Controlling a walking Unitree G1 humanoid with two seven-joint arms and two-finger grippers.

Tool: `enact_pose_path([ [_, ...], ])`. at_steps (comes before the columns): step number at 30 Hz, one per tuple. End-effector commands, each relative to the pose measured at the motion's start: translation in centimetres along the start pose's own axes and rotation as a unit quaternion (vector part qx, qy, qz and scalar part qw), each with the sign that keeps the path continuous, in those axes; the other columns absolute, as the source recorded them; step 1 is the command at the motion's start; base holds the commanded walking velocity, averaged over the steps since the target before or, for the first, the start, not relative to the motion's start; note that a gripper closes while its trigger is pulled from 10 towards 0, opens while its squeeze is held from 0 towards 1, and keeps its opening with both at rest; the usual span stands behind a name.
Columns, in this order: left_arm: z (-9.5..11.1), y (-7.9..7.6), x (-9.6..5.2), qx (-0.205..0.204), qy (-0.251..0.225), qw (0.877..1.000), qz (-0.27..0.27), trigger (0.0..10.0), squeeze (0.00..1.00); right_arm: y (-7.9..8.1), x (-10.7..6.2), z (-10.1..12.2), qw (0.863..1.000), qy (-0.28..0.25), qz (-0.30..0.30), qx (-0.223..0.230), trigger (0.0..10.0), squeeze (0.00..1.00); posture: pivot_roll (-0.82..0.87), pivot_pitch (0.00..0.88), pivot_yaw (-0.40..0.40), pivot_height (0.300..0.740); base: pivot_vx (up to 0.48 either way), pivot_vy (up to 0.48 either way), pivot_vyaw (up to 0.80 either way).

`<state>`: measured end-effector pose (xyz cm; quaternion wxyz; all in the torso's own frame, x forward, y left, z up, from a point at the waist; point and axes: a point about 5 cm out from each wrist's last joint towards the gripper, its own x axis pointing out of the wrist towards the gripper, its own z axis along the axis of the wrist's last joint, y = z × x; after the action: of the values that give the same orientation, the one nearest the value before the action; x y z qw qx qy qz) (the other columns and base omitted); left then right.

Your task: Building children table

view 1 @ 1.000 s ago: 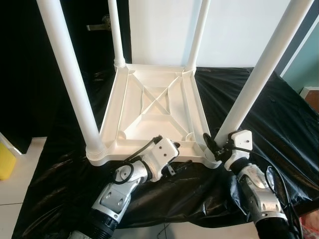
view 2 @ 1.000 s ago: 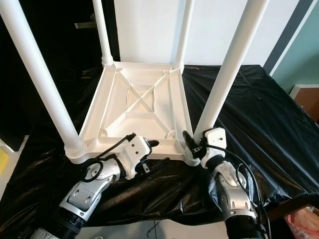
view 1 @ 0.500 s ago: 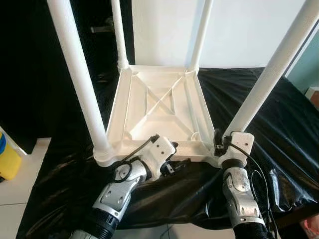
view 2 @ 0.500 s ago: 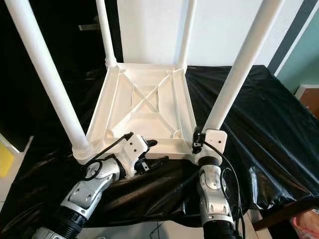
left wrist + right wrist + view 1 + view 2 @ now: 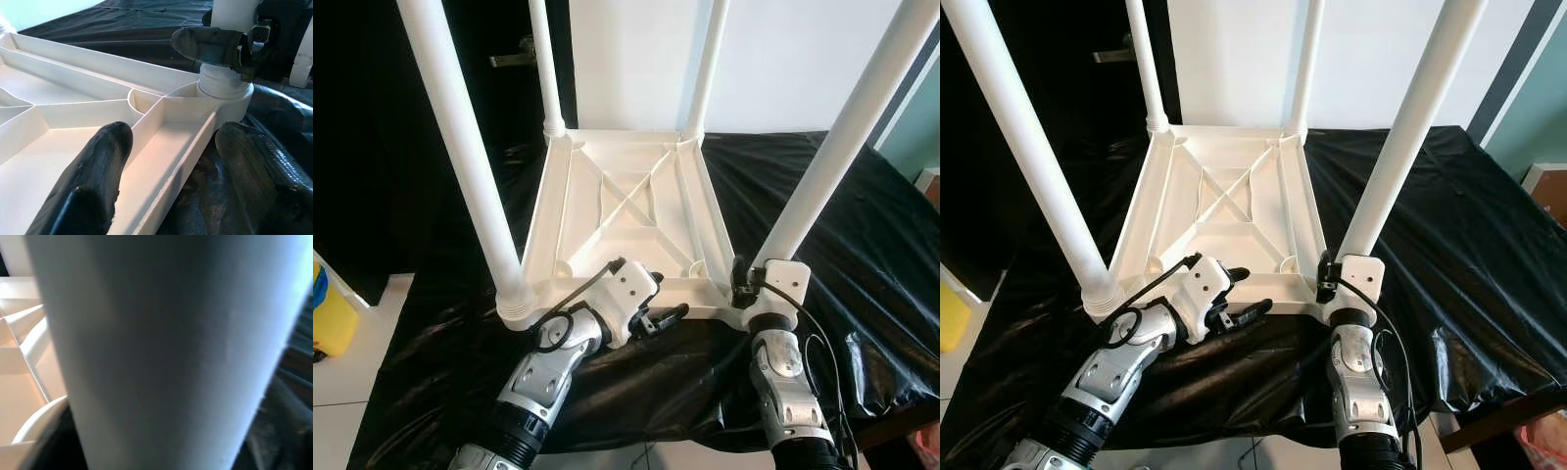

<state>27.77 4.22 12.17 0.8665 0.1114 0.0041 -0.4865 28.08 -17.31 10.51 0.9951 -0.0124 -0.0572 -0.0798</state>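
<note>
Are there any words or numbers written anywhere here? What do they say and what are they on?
There are none to read.
The upside-down white table and its four legs are plain, with no letters or stickers.
The black sheet under it is plain too.
The left hand and the right hand show no readable markings.
The yellow container at the edge shows no label that can be made out.
</note>
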Motion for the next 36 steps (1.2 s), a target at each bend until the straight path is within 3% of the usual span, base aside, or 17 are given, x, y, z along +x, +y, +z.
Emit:
enact_pose_path([
  [1,-0.2,-0.1,0.0,-0.002,0.0,1.0,0.006,10.0,0.0,-0.6,0.0,0.2,0.999,-0.006,0.032,0.002,10.0,1.0,-0.04,0.0,-0.019,0.74,0.0,0.0,0.0],
  [4,-0.3,-0.1,-0.1,-0.003,0.0,1.0,0.005,10.0,0.0,-0.8,-0.1,0.5,0.998,-0.019,0.057,-0.007,10.0,1.0,-0.04,0.0,-0.019,0.74,0.0,0.0,0.0],
  [5,-0.3,-0.1,-0.1,-0.003,0.0,1.0,0.004,10.0,0.0,-1.0,-0.2,0.7,0.997,-0.02,0.078,-0.006,10.0,0.83,-0.04,0.0,-0.022,0.74,0.0,0.0,0.0],
  [7,-0.4,-0.1,-0.2,-0.002,0.001,1.0,0.004,10.0,0.0,-1.1,-0.2,0.7,0.995,-0.019,0.094,-0.004,10.0,0.83,-0.04,0.0,-0.022,0.74,0.0,0.0,0.0],
  [8,-0.4,-0.2,-0.2,-0.002,0.001,1.0,0.004,10.0,0.0,-1.3,-0.3,0.8,0.993,-0.021,0.115,-0.007,10.0,0.0,-0.04,0.0,-0.024,0.74,0.0,0.0,0.0],
  [10,-0.4,-0.2,-0.2,-0.003,0.001,1.0,0.003,10.0,0.0,-1.7,-0.3,0.9,0.988,-0.021,0.155,-0.014,10.0,0.0,-0.05,0.0,-0.025,0.74,0.0,0.0,0.0],
  [14,-0.4,-0.3,-0.2,-0.004,0.001,1.0,0.001,10.0,0.0,-1.9,-0.2,1.0,0.985,-0.019,0.17,-0.015,10.0,0.0,-0.05,0.0,-0.025,0.74,0.0,0.0,0.0],
  [16,-0.4,-0.7,-0.3,-0.007,0.0,1.0,-0.013,10.0,0.0,-2.0,-0.1,1.1,0.971,-0.011,0.237,-0.019,10.0,0.0,-0.05,0.0,-0.027,0.74,0.0,0.0,0.0],
  [17,-0.4,-0.7,-0.3,-0.007,0.0,1.0,-0.013,10.0,0.0,-2.0,-0.1,1.1,0.971,-0.011,0.237,-0.019,10.0,0.0,-0.05,0.0,-0.027,0.74,0.0,0.0,0.0],
  [19,-0.3,-1.5,-0.6,-0.009,-0.004,0.999,-0.048,10.0,0.0,-2.0,0.2,1.0,0.95,0.004,0.308,-0.039,10.0,0.0,-0.05,0.0,-0.028,0.74,0.0,0.0,0.0],
  [24,-0.1,-1.7,-0.8,-0.007,-0.008,0.998,-0.066,10.0,0.0,-2.2,0.8,1.0,0.934,0.015,0.352,-0.057,10.0,0.0,-0.04,0.0,-0.032,0.74,0.0,0.0,0.0],
  [25,-0.1,-1.6,-0.7,-0.006,-0.008,0.998,-0.065,10.0,0.0,-2.3,1.1,1.0,0.933,0.016,0.354,-0.061,0.0,0.0,-0.04,0.0,-0.038,0.74,0.0,0.0,0.0],
  [36,0.0,-1.1,-0.6,-0.001,-0.008,0.999,-0.051,10.0,0.0,-3.1,1.1,0.3,0.929,0.039,0.362,-0.068,0.0,0.0,-0.03,0.0,-0.053,0.74,0.0,0.0,0.0],
])
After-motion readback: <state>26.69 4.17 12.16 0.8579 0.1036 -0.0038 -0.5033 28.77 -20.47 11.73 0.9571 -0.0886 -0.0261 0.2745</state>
